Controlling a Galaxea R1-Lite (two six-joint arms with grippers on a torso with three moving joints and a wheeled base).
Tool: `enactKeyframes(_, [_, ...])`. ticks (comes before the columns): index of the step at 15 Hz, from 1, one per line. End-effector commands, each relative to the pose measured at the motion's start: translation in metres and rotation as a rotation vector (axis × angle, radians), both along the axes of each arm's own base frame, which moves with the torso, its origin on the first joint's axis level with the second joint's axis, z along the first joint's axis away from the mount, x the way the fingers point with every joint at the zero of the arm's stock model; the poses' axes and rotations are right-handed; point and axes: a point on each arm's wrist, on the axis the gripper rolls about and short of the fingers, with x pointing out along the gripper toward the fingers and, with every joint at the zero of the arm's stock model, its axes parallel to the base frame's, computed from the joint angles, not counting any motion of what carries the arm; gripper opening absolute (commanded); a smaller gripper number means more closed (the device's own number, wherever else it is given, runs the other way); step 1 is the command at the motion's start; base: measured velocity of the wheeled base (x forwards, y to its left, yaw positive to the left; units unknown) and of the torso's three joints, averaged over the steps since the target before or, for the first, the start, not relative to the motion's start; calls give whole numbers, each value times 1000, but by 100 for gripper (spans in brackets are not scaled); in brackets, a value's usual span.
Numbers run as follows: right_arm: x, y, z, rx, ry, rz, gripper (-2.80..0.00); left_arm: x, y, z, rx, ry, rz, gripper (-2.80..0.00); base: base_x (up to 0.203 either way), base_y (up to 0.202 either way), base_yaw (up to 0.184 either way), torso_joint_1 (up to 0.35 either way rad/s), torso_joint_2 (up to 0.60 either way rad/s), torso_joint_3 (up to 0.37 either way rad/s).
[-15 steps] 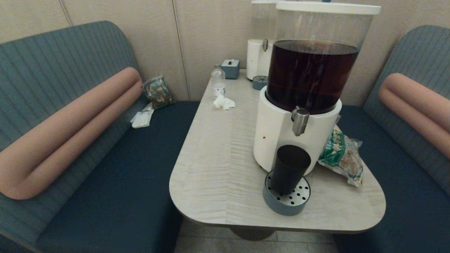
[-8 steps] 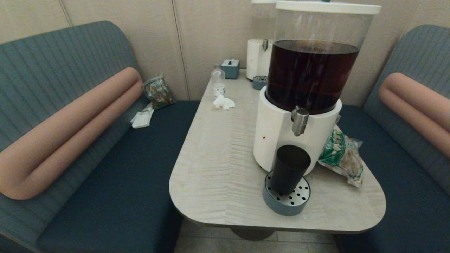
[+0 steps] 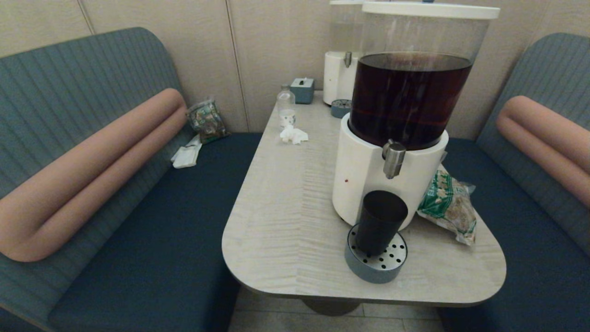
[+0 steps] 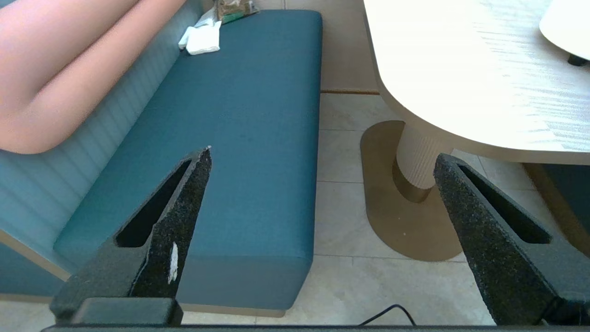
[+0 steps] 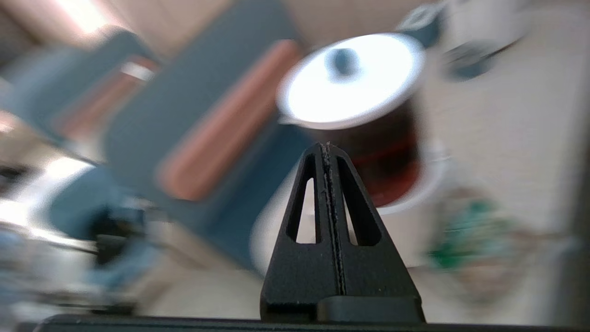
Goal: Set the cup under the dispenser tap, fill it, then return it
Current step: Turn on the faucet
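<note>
The dark smoky cup [image 3: 380,222] stands upright on the round perforated drip tray [image 3: 382,263], directly below the brushed-steel dispenser tap [image 3: 393,158] of the large dispenser [image 3: 368,180] with white base and dark brown drink. Neither arm shows in the head view. My left gripper [image 4: 322,154] is open, higher than the tabletop, in front of the table's near end, over the floor and bench, holding nothing. My right gripper [image 5: 326,146] is shut with nothing between its fingers, well above the dispenser, looking down on its white lid [image 5: 352,83].
A green snack bag [image 3: 449,205] lies right of the dispenser. Far back on the table [image 3: 286,216] stand a small clear bottle [image 3: 286,107], a crumpled tissue [image 3: 293,134], a tissue box [image 3: 302,89] and a second dispenser [image 3: 339,74]. Benches flank both sides.
Nothing has visibly moved in the head view; the cup stays on the drip tray under the tap.
</note>
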Motion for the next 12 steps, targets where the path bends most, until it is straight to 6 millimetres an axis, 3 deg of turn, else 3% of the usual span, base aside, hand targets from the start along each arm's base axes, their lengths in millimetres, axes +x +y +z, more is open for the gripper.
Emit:
enactKeyframes(1, [4,-24,-17,-79,-34,-73,-280,0,0,0,0,1,0,0,0,0,0,0,0,0])
enactKeyframes(4, [13,-25,-28,-33,-10,-16,-280,0,0,0,0,1,0,0,0,0,0,0,0,0])
enactKeyframes(6, [37,-20,-52,100,80,160,-280,0,0,0,-2,1,0,0,0,0,0,0,0,0])
enactKeyframes(9, [70,-9,-83,429,381,353,-280,0,0,0,-2,1,0,0,0,0,0,0,0,0])
enactKeyframes(12, [72,15,-105,621,621,459,-280,0,0,0,0,1,0,0,0,0,0,0,0,0])
